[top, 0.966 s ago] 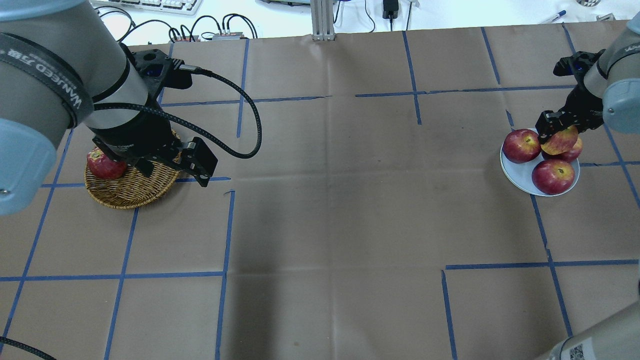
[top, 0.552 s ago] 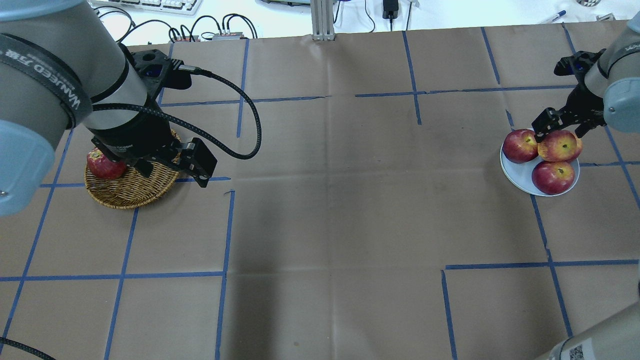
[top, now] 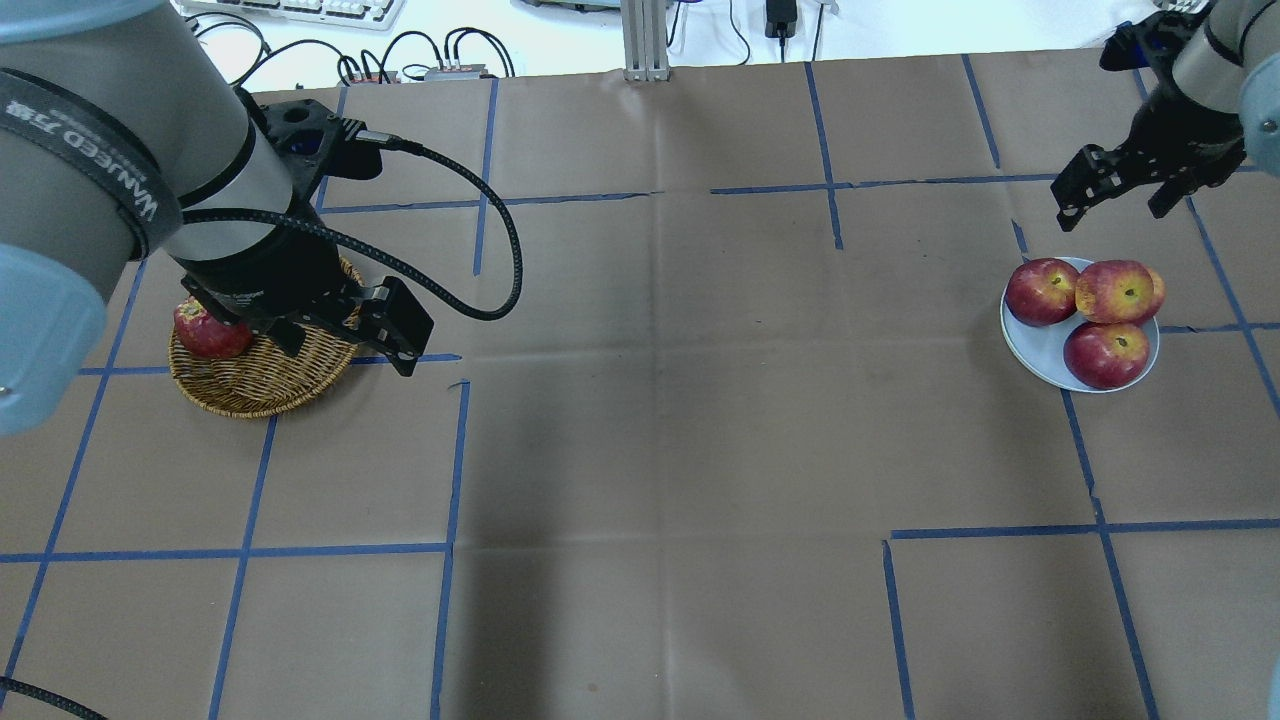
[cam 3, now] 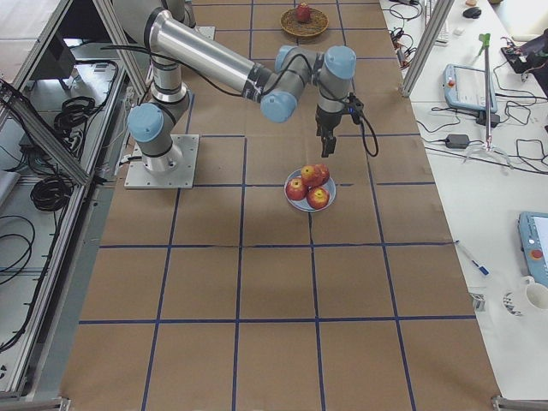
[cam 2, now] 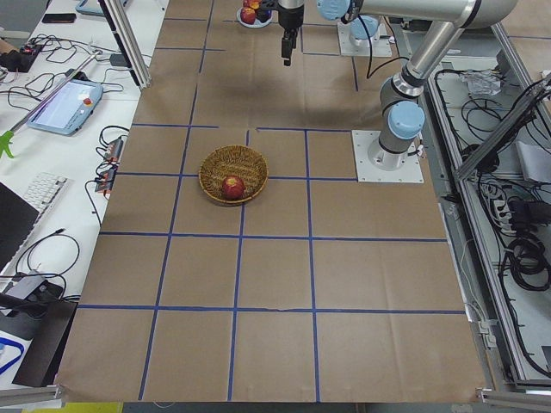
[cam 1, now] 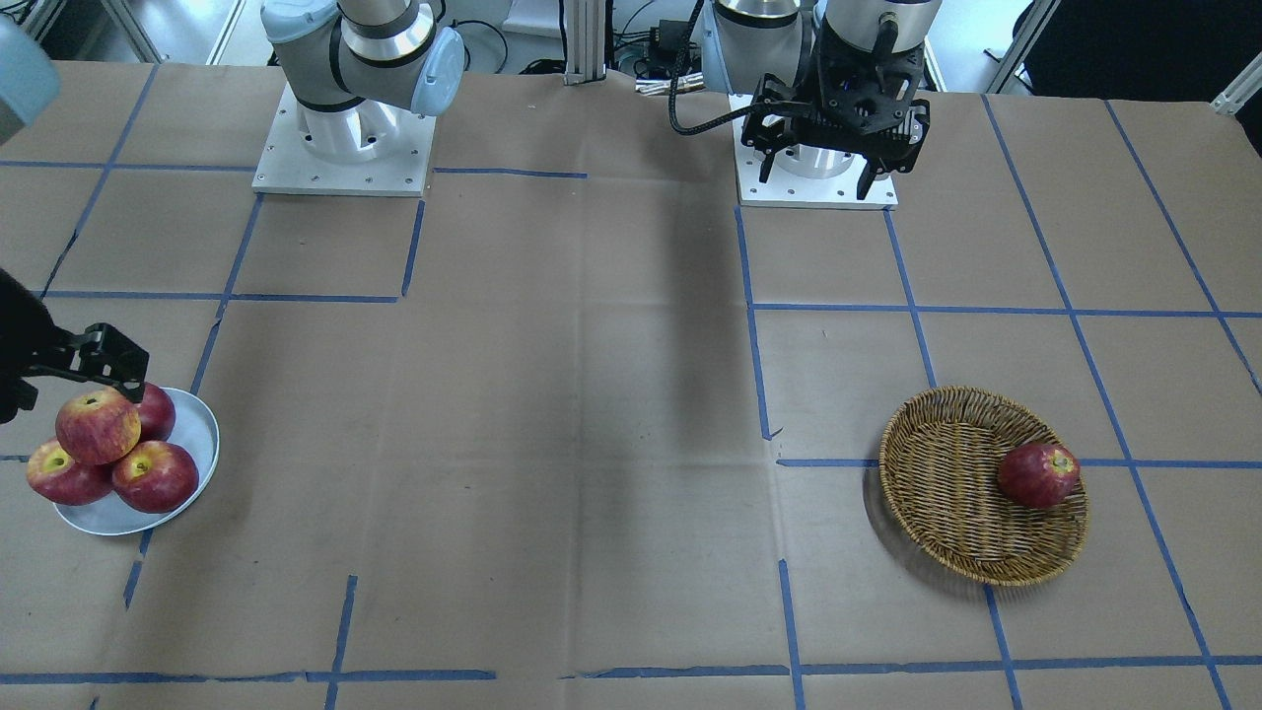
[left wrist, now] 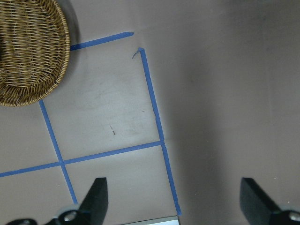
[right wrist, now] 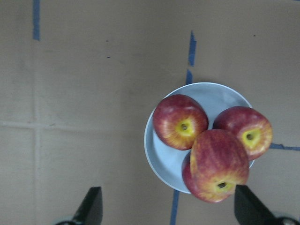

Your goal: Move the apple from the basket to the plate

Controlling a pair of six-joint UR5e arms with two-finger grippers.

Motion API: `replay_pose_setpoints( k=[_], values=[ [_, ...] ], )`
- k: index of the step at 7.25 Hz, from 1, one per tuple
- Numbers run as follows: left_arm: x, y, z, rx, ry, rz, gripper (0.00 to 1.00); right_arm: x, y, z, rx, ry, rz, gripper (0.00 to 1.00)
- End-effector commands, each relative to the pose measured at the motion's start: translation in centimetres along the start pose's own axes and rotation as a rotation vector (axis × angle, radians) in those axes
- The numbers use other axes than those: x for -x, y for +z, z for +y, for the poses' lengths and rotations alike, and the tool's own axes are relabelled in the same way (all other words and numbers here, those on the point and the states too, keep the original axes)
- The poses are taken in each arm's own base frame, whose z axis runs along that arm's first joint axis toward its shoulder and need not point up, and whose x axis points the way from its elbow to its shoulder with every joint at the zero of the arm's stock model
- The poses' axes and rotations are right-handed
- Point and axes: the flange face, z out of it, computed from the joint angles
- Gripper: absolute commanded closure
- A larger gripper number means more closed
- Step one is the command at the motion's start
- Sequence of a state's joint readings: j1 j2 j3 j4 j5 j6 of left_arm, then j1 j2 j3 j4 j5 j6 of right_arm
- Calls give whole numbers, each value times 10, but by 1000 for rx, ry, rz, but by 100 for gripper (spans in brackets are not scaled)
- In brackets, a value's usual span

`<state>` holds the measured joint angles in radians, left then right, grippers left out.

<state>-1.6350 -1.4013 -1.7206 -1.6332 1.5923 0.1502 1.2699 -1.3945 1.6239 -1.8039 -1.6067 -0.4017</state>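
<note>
The pinkish-red, yellow-streaked apple (top: 1118, 291) rests on top of other apples on the small white plate (top: 1035, 345) at the table's right. It also shows in the right wrist view (right wrist: 219, 165) and the front view (cam 1: 97, 424). My right gripper (top: 1112, 205) is open and empty, raised above and behind the plate. The wicker basket (top: 260, 380) sits at the left and holds one dark-red apple (top: 210, 330). My left gripper (top: 345, 345) is open and empty, hovering high over bare table to the right of the basket.
Three darker red apples lie under and beside the task apple on the plate (right wrist: 206, 93). Blue tape lines grid the brown paper table. Cables and a keyboard lie beyond the far edge. The left arm's cable (top: 480, 230) loops over the table.
My right gripper opened and let go of the apple, which now rests on the pile on the plate. The gripper then rose and drew back. The left arm has not moved.
</note>
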Motion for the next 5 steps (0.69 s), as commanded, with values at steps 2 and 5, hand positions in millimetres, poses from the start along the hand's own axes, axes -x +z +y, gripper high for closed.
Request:
replay_pose_setpoints(
  k=[2, 5],
  values=[
    [0, 0, 1, 0, -1, 0, 1, 124, -49, 35, 19, 5, -3, 0],
    [1, 0, 0, 0, -1, 0, 1, 162, -57, 62, -2, -11, -6, 0]
  ],
)
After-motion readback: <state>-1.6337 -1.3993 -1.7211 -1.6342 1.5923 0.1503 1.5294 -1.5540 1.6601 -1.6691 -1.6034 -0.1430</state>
